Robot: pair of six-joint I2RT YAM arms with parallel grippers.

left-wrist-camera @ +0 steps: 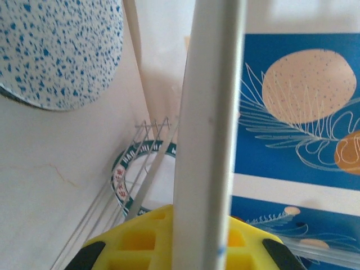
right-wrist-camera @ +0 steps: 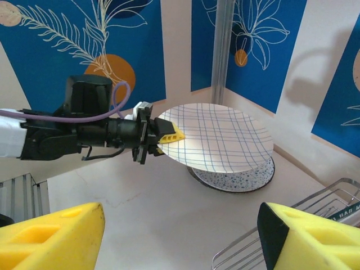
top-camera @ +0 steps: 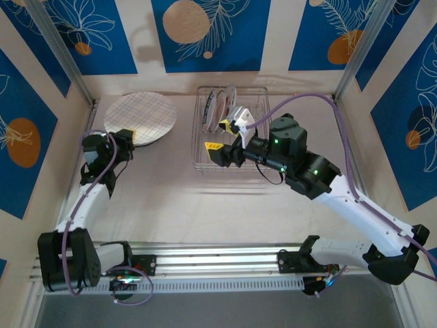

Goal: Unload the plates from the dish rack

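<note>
At the far left corner of the table (top-camera: 191,212), a grid-lined plate (top-camera: 140,113) hangs just above a speckled plate (right-wrist-camera: 236,179) that lies flat there. The left gripper (right-wrist-camera: 160,136) is clamped on the grid-lined plate's near rim. By the middle of the far edge stands the dish rack (top-camera: 249,92), with the other plates (top-camera: 220,108) upright in its far-left slots. One of these, a green-rimmed plate (left-wrist-camera: 126,169), shows through the wires. Over the rack's near half hovers the right gripper (top-camera: 220,137), its yellow fingers (right-wrist-camera: 56,233) spread wide with nothing between them.

The step in hand looks like stacking. The held plate is best lowered level and centred on the speckled one, and let go only once it rests, so it neither slides nor chips. The right arm seems to be lining up the next pick. It should straddle one rim only and stay clear of the thin dividers.

The table is pale and matte. Cream walls carry blue panels (top-camera: 205,34) with leaf drawings and orange discs, and an aluminium rail (top-camera: 218,256) runs along the near edge.
</note>
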